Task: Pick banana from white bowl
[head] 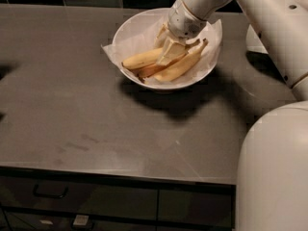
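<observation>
The white bowl [134,30] with a crinkled paper liner [111,52] stands at the back middle of the dark counter. A bunch of yellow bananas [180,67] lies in it, stems pointing up to the right. My gripper [168,53] reaches down into the bowl from the upper right. Its pale fingers are closed over the middle of the bunch, between the left banana [140,59] and the right ones. The arm hides the bowl's far right rim.
The dark grey counter [86,129] runs left and forward of the bowl, with a drawer front [48,192] below its edge. My white base [274,172] fills the lower right. A dark tiled wall lies behind the counter.
</observation>
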